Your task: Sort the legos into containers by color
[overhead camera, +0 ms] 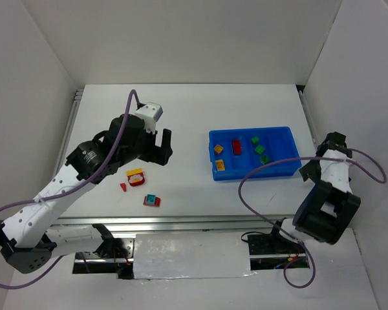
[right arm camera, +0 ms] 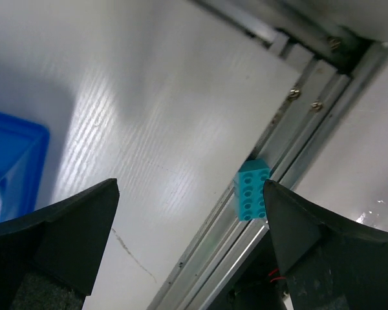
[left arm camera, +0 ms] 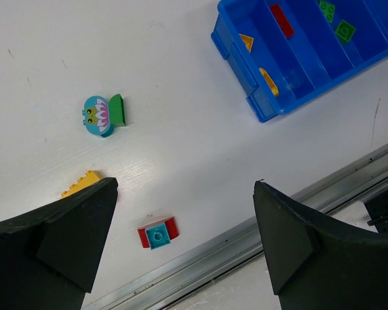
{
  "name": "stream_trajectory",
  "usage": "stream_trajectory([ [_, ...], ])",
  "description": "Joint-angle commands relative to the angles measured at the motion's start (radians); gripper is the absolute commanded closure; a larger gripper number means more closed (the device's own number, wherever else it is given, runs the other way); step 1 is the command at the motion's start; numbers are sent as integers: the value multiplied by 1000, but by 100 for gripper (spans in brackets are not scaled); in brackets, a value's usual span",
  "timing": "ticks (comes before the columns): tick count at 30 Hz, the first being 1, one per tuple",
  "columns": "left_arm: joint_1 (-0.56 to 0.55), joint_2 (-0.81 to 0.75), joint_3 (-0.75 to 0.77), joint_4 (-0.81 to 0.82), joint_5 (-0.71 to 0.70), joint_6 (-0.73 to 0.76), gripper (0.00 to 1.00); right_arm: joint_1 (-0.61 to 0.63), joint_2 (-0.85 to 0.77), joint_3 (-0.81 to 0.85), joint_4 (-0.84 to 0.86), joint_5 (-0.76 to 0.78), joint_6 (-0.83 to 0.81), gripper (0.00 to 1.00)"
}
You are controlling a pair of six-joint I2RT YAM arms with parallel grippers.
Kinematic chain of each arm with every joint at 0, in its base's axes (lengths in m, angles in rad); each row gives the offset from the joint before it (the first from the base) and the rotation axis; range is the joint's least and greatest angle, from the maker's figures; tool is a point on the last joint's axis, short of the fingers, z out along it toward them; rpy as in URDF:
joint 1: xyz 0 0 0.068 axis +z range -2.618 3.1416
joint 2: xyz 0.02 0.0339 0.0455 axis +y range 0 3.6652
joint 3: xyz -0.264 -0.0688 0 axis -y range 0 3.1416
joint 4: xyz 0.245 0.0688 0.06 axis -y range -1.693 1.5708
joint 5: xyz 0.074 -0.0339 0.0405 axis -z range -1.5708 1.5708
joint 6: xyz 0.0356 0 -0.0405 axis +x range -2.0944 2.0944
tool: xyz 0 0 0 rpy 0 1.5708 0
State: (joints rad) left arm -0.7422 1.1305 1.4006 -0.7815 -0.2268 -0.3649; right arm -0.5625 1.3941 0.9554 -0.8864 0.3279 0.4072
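White panels close in a white worktop (overhead camera: 194, 110), on which a shallow blue tray (overhead camera: 246, 130) is set, split by low ridges into side-by-side compartments. Counted from the tray's left end, the first compartment is occupied by two yellow legos (overhead camera: 218, 149), the second by one red lego (overhead camera: 237, 146), and the third by three green legos (overhead camera: 259, 149) laid in a row.

Well left of the tray, three pieces are seen loose on the worktop: a red-and-yellow lego (overhead camera: 136, 176), a tiny red piece (overhead camera: 123, 187) just beside it, and a red-and-teal lego (overhead camera: 151, 201). In the left wrist view a teal lego (left arm camera: 98, 116) printed with a face is shown touching a green piece (left arm camera: 118, 110). This pair cannot be made out in the overhead view. A yellow brick (left arm camera: 82, 183) is partly cut off by a dark finger, and whether it is the red-and-yellow lego cannot be told.

Right of the tray, a teal brick (right arm camera: 252, 189) is found against the metal rail (right arm camera: 297, 129) at the worktop's edge. It is shown only by the right wrist camera, where just a blurred corner of the tray is caught.

The left pincer (left arm camera: 184, 187) is held above the worktop left of the tray, jaws spread wide with nothing between them. The right pincer (right arm camera: 191, 187) is held right of the tray, likewise wide apart and gripping nothing.
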Motion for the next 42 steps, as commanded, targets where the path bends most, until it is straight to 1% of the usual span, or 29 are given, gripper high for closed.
stream_trajectory([
  [1,7,25,-3,48,33,12,0,-14,-127,32,-37,124,70,0],
  [4,7,25,4,51,53,14,1,-11,-104,81,-97,155,96,0],
  [5,7,25,8,48,58,15,1,-14,-95,100,-171,167,155,0],
  [6,7,23,9,48,61,11,0,-89,-81,120,-201,130,213,0],
  [7,7,18,8,48,69,7,0,-133,-55,140,-227,-9,223,0],
  [8,7,15,5,50,72,4,0,-169,-46,135,-244,-73,223,0],
  [9,7,8,-2,50,72,1,1,-203,-43,108,-253,-102,240,0],
  [11,7,-1,-9,51,72,-2,0,-206,-85,63,-249,-110,263,0],
  [12,7,-14,-20,51,72,-2,1,-206,-149,10,-243,-105,297,0],
  [14,7,-29,-32,56,81,-6,0,-206,-217,-41,-238,-72,347,0],
  [15,7,-44,-47,60,87,-8,1,-201,-271,-64,-240,-66,408,0],
  [16,7,-52,-57,64,102,-9,0,-204,-288,-49,-302,-59,447,0],
  [17,7,-60,-64,73,110,-12,0,-206,-308,-46,-327,-66,546,0],
  [19,7,-75,-86,80,125,-16,0,-206,-401,-76,-362,-73,651,0],
  [20,7,-78,-91,80,139,-19,0,-206,-440,-128,-370,-67,788,0],
  [21,7,-81,-97,83,145,-19,0,-206,-531,-162,-370,-69,861,0],
  [22,7,-84,-98,82,158,-19,1,-208,-582,-196,-356,-75,916,1],
  [23,7,-86,-101,82,164,-20,0,-208,-631,-263,-356,-81,1062,1],
  [24,7,-90,-104,79,168,-22,1,-208,-732,-295,-356,-81,1115,7],
  [25,7,-97,-109,76,175,-22,0,-208,-785,-325,-327,-87,1151,10],
  [26,6,-104,-117,74,188,-23,0,-206,-861,-377,-319,-84,1226,10],
  [27,4,-107,-118,73,193,-23,0,-206,-885,-395,-328,-75,1261,10],
  [28,4,-110,-121,73,199,-25,0,-208,-900,-418,-315,-63,1303,6],
  [30,-2,-117,-127,70,213,-25,1,-208,-890,-417,-316,-7,1329,3],
  [33,-11,-114,-140,73,218,-25,0,-206,-773,-406,-324,54,1370,1],
  [34,-17,-107,-141,71,218,-23,0,-206,-705,-396,-327,72,1374,1],
  [37,-28,-94,-144,70,234,-23,1,-208,-632,-402,-325,111,1420,0],
  [42,-36,-54,-120,59,239,-16,1,-214,-598,-441,-313,181,1547,0],
])
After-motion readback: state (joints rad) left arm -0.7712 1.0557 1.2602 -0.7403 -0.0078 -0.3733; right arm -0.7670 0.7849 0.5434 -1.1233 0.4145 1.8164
